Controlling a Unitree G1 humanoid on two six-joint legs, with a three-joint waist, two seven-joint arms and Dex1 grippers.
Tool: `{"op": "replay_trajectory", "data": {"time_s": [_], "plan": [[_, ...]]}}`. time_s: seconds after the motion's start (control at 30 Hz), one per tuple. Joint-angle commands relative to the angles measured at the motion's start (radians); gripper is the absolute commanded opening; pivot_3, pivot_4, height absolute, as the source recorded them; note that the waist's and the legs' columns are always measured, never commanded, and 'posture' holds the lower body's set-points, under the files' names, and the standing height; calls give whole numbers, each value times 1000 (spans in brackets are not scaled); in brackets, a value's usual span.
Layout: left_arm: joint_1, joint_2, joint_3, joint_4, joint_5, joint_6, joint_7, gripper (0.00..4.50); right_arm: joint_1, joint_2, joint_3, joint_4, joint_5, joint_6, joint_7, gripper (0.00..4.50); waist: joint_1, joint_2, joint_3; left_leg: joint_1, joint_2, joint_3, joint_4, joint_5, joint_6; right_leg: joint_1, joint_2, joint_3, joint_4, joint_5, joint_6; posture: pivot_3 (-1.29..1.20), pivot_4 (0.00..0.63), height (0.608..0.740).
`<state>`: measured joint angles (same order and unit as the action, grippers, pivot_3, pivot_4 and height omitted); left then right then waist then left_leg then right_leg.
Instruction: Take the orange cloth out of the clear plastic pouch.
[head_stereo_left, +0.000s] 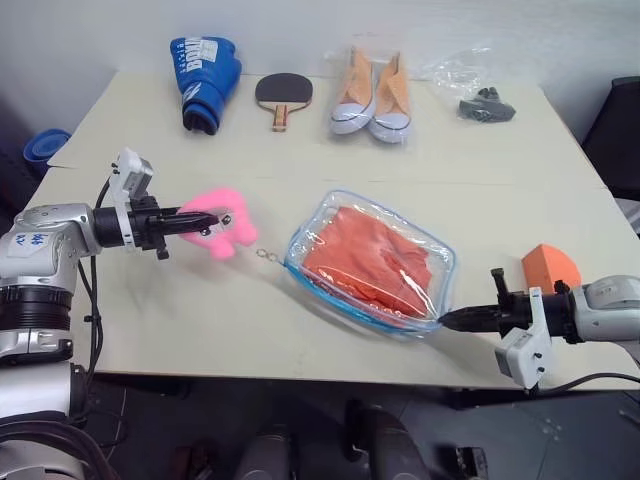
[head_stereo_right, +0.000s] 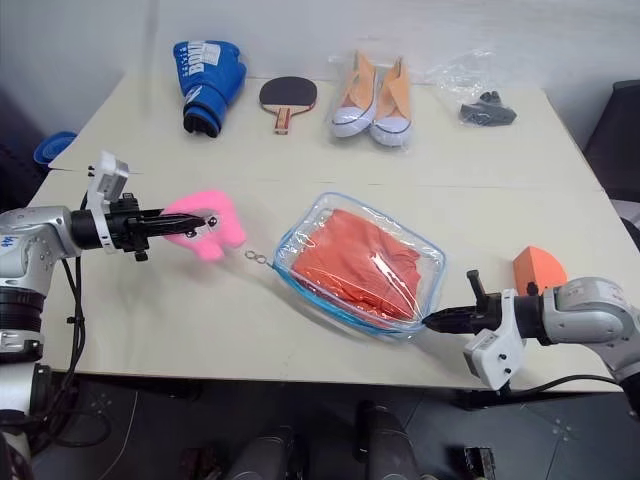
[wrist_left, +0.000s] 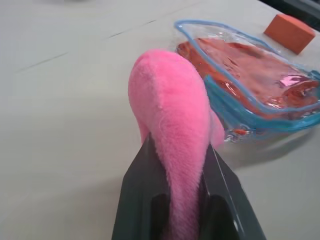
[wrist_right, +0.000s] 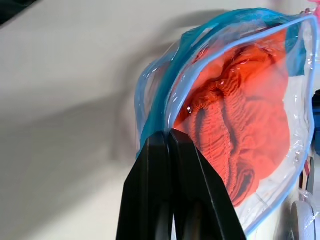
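At the left, the left claw (head_stereo_left: 196, 222) points across the desk (head_stereo_left: 200, 310) toward the right, its two black fingers (wrist_left: 145, 200) pinched on the pink plush charm (head_stereo_left: 222, 224), which bulges out between and beyond them. A small chain (head_stereo_left: 266, 255) runs from the charm to the near-left corner of the clear plastic pouch (head_stereo_left: 370, 262). The pouch sits near the middle of the desk, toward the front edge, tilted so its long side runs from back left to front right. The orange cloth (head_stereo_left: 372, 258) is inside it, wrinkled and bunched, filling most of the space behind the transparent wall; a gathered, ribbed hem shows through the plastic in the right wrist view. Light blue edging frames the pouch. At its front-right corner the right claw (head_stereo_left: 447, 320) has its fingers closed tight together on the pouch's edge, right at the blue trim. Just right of that, an orange foam wedge (head_stereo_left: 549, 266) rests on the desk near the right arm. Along the back edge, from left to right, lie a blue boxing glove (head_stereo_left: 205, 80), a table tennis paddle (head_stereo_left: 283, 96), a pair of orange sneakers (head_stereo_left: 372, 94), and a thin clear bag (head_stereo_left: 470, 82) holding dark items.
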<state>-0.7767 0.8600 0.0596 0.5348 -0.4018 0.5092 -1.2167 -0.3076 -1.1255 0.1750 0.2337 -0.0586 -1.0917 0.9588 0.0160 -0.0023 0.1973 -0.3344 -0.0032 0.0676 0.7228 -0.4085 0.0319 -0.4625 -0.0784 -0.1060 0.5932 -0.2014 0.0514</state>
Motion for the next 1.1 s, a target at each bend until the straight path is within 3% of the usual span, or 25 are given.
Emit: {"op": "replay_trajectory", "data": {"time_s": [0.03, 0.1, 0.2, 0.43, 0.57, 0.73, 0.93, 1.1], "plan": [[26, 4, 8, -15, 24, -33, -5, 114, -3, -17, -27, -9, 12, 21, -17, 47, -2, 0, 0, 0, 0, 0, 0, 0, 0, 0, 0, 0, 0, 0, 0, 0, 150, 740], [60, -22, 1, -58, 18, -8, 7, 114, 15, -11, -27, -51, 70, 111, -16, 47, -4, 0, 0, 0, 0, 0, 0, 0, 0, 0, 0, 1, 0, 0, 0, 0, 150, 740], [95, -56, 0, -108, 18, 13, 38, 1082, 48, -9, -35, -120, 146, 224, -8, 677, -3, 0, 0, 0, 1, -1, 0, 0, 0, 0, -1, 1, 0, 0, 0, 0, 150, 740], [182, -64, 0, -207, 23, 21, 64, 3260, 175, -25, -137, -275, 241, 414, -22, 2939, 4, 0, 0, 0, 0, -1, 1, 0, 0, 0, -1, 1, 0, 0, 0, 0, 150, 740], [196, -36, 35, -162, 24, 33, 90, 4486, 328, -37, -276, -439, 392, 652, -23, 4316, 9, 0, 0, 0, 0, -1, 1, 0, 0, 0, -1, 1, 0, 0, 0, 0, 150, 740], [146, 29, 79, -90, 29, 54, 113, 4500, 552, -35, -500, -631, 546, 925, 29, 4466, 11, 0, 0, 0, 0, -2, 1, 0, 0, 1, -1, 0, 0, 0, 0, 0, 150, 740], [25, 173, 0, -200, 27, -51, -176, 4500, 624, -11, -679, -868, 917, 1379, -82, 4466, 10, 0, 0, 0, 1, -3, 1, -1, -1, 1, -1, 0, 0, 0, 0, 0, 150, 740], [-73, 73, -152, -364, 136, -272, -214, 4500, 564, 19, -646, -990, 1087, 1544, -216, 4466, 27, -1, -1, 0, -1, -3, 1, -1, 0, 2, -1, 0, -1, 0, 0, 0, 150, 740]]}}
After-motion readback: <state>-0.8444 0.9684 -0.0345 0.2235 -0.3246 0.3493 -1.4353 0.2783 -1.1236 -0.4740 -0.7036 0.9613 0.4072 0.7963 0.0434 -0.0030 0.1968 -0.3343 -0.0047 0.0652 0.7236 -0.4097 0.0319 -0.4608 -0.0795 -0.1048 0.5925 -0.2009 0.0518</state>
